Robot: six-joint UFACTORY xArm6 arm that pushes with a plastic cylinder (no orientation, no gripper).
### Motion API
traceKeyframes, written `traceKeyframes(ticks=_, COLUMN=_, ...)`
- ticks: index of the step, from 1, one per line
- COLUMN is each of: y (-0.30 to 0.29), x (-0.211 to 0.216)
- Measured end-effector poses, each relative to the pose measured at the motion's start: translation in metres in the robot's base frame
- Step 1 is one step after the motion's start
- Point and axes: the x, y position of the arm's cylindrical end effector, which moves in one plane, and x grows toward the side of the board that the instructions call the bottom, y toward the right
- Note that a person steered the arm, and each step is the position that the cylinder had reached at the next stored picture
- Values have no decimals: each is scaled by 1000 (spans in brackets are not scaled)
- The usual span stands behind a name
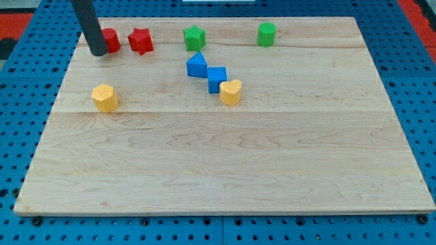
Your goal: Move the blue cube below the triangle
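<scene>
A pale wooden board (pixel 225 170) filled most of the frame, its planks running left to right with faint seams and light grain. It rested on a blue pegboard surface (pixel 27 82) dotted with regular holes, which showed along the left, right and bottom edges. In the far upper corners, strips of red with white (pixel 415 10) were visible beyond the pegboard.

At the upper left of the frame the dark rod came down at a slant, and my tip (pixel 98 52) sat on the board just left of a red block (pixel 111 40), touching or nearly touching it; the rod hid part of that block, but it could still be seen to be a cylinder. The rod carried no jaws, so there was nothing to open or close, and it held nothing. Just right of it stood a red star-shaped block (pixel 141 41). Lower down on the left, well apart from these, lay a yellow block (pixel 105 97) with faceted sides.

Toward the upper centre sat a green star-shaped block (pixel 194 37). Below it was the blue triangle (pixel 196 65), and the blue cube (pixel 216 79) lay touching it at its lower right. A yellow heart-shaped block (pixel 230 92) pressed against the cube's lower right side, so the three formed a diagonal chain. Farther right, near the top edge, stood a green block (pixel 266 34), roughly cylindrical.
</scene>
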Motion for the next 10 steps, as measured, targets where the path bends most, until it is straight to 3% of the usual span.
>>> traceKeyframes(ticks=1, y=22, x=31)
traceKeyframes(ticks=4, y=218, x=100)
traceKeyframes(ticks=8, y=323, x=54)
traceKeyframes(ticks=9, y=306, x=27)
traceKeyframes(ticks=10, y=275, x=32)
